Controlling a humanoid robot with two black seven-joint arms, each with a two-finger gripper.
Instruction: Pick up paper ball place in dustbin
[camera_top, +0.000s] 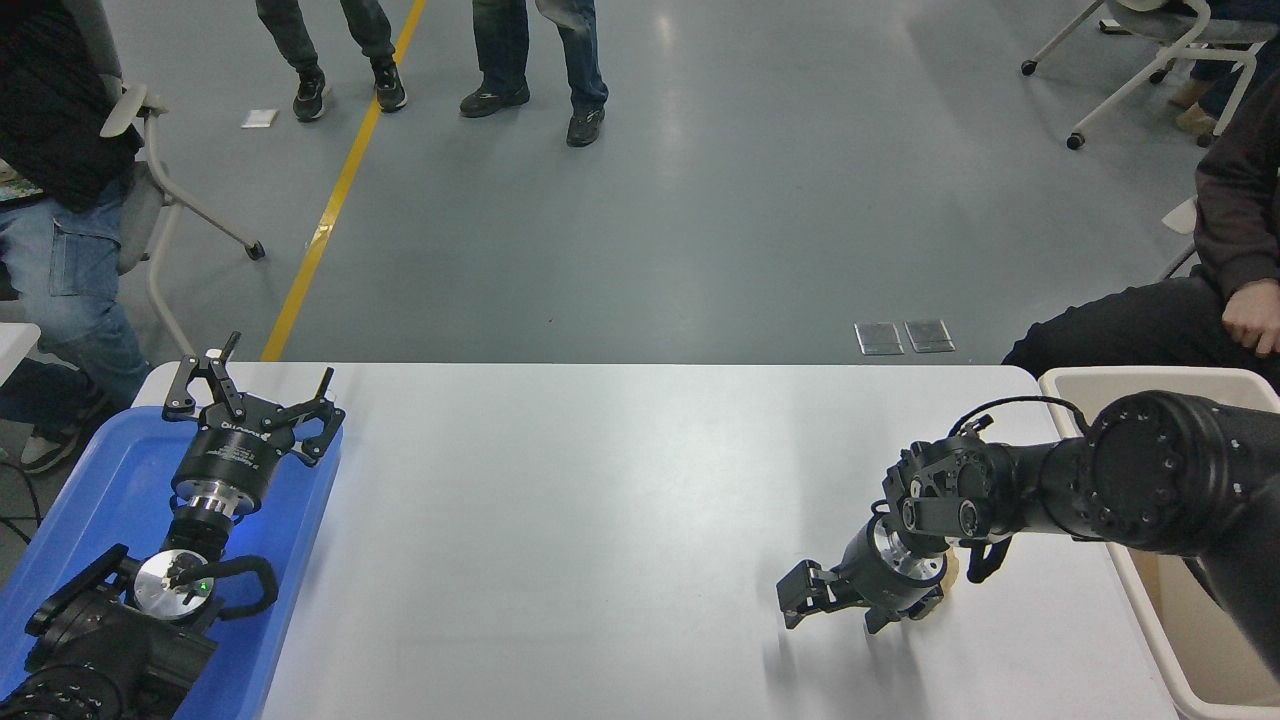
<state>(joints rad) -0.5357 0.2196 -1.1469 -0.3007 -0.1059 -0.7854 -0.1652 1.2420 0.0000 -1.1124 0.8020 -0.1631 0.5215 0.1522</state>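
1. Right arm (1120, 480) reaches in from the right edge, crossing over the middle of the dustbin (1100, 378), wrist bent down toward the white table (600, 500).
2. Right gripper (835, 600) sits low over the table's right-hand portion, pointing toward the lower left of the picture; its shadow falls just beneath it.
3. Its fingers are bunched in dark shapes, and from this angle I cannot tell how far apart they stand or whether they have hold of anything.
4. A small sliver of pale tan shows right behind the gripper's body, on its dustbin side: that looks like the paper ball (951, 572), mostly hidden by the wrist, touching or just beside it. Whether it rests on the table or is lifted, I cannot say.
5. The cream dustbin stands at the table's right edge, just beside that tan sliver's side of the arm; its inside wall is visible below the arm.
6. Left arm (90, 650) lies parked at the lower left, over a blue tray (110, 470).
7. Left gripper (255, 400) is spread wide, fingers splayed, nothing between them.
8. Beyond the table: a seated person (1230, 260) at the far right in dark clothing, two people standing at the top, another in jeans at the left by a chair (150, 200).
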